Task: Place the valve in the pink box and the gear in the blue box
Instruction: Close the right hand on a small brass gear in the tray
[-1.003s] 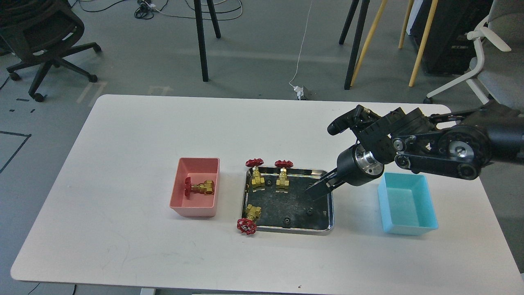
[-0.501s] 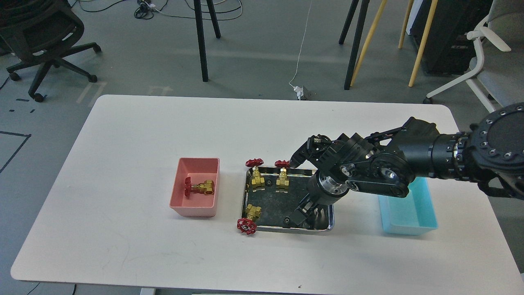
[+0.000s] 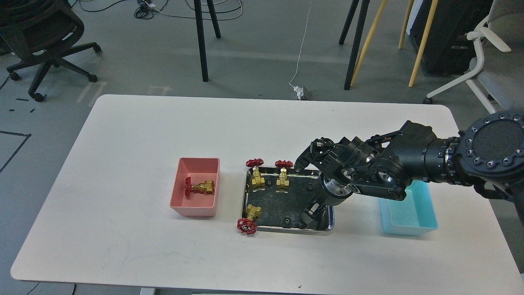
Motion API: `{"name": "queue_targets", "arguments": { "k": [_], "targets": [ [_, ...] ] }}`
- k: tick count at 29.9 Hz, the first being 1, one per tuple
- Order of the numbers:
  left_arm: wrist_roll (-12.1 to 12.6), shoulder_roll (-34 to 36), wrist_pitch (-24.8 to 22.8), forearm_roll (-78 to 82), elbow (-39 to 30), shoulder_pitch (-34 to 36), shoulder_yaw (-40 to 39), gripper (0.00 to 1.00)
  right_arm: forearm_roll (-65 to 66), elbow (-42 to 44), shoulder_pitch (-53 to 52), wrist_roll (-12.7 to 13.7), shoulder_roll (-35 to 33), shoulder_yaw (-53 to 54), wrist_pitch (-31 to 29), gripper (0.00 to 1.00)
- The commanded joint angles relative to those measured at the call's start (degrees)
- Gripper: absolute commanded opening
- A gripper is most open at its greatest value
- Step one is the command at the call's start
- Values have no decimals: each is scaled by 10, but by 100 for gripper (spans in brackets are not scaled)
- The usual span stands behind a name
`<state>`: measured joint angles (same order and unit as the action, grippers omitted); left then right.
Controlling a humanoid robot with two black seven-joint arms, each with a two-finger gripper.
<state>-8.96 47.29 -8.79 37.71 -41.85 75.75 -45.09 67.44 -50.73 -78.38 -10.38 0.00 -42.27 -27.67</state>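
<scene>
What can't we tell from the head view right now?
- Right tool: dark and end-on inside the tray; open or shut unclear, and whether it holds a gear.
- Tray's right part: covered by the right arm, so gears there are hidden.
- Blue box: its back half is under the arm; contents unknown.
- Left arm: not in view.
- Gear: too small to show teeth.

right gripper [image 3: 308, 214] jaws perhaps closed, unclear, arm covering blue box [image 3: 413, 215] corner

Steel tray [image 3: 286, 230] is set mid-table [image 3: 163, 135]; black office chair [image 3: 41, 37] at 10 o'clock, white chair [image 3: 487, 57] at 2.
</scene>
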Motion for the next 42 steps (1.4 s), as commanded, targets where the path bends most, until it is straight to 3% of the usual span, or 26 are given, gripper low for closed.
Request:
{"name": "queue_targets", "arguments": {
  "k": [1, 10, 20, 42],
  "targets": [
    [0, 0, 0, 0, 1, 0, -1, 98, 0, 1, 1, 0, 0, -1, -1, 70],
    [0, 1, 0, -1, 4, 3, 0, 98, -1, 1, 0, 0, 0, -2, -3, 68],
    [0, 22, -3, -1, 4, 3, 0, 98, -3, 2, 2, 0, 0, -2, -3, 55],
    [0, 35, -3, -2, 4, 3, -1, 98, -8, 3, 7, -4, 0, -1, -3, 50]
  ]
}}
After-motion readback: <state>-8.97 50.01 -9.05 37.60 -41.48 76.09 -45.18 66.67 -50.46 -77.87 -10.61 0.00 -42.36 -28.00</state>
